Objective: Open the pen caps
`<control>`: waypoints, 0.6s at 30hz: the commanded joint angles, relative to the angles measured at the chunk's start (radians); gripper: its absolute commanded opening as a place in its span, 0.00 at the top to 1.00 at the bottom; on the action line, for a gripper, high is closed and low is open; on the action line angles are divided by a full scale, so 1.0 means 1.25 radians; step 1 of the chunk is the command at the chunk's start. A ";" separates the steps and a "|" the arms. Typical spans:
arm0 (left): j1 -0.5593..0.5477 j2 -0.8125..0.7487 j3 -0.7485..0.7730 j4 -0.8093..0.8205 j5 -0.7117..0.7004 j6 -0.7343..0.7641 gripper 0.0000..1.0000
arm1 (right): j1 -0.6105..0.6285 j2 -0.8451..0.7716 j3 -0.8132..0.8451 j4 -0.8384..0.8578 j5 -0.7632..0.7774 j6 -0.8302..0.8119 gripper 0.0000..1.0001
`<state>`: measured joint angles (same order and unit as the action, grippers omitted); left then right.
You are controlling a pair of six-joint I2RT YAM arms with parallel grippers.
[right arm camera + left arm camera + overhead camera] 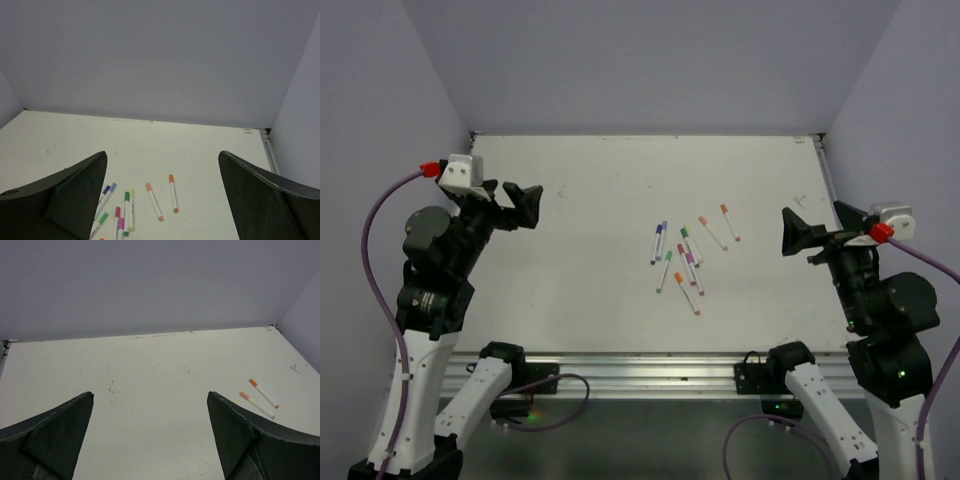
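Observation:
Several white pens lie loose in the middle of the table point(580, 250), each with its coloured cap on. The top view shows an orange cap point(723, 208), a salmon cap point(702, 220) and a green cap point(684, 232). The right wrist view shows the orange cap point(171, 177), salmon cap point(148, 186), green cap point(126, 196) and a blue cap point(106, 189). The left wrist view shows only the orange cap point(253, 382) and salmon cap point(244, 395). My left gripper point(532, 205) point(150, 395) is open and empty, raised well left of the pens. My right gripper point(788, 232) point(162, 153) is open and empty, raised to their right.
Grey walls close the table at the back and both sides. A metal rail point(640, 372) runs along the near edge between the arm bases. Purple cables point(375, 230) loop beside each arm.

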<state>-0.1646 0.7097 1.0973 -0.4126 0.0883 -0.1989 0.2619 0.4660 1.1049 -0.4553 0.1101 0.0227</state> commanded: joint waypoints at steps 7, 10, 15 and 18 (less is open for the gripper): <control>0.003 0.075 -0.018 -0.031 0.070 -0.032 0.00 | 0.003 0.106 -0.002 -0.014 -0.071 0.104 0.01; 0.003 0.119 -0.030 -0.045 0.099 -0.054 0.00 | 0.003 0.183 0.006 -0.042 -0.107 0.146 0.01; 0.000 0.208 -0.046 -0.049 0.153 -0.080 0.00 | 0.003 0.313 0.029 -0.126 -0.089 0.222 0.01; -0.024 0.247 -0.047 -0.039 0.127 -0.081 0.00 | 0.003 0.397 0.054 -0.163 -0.055 0.231 0.01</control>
<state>-0.1715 0.9966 1.0374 -0.4591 0.2222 -0.2722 0.2626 0.8932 1.1145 -0.5739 0.0109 0.2451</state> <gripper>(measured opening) 0.997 0.986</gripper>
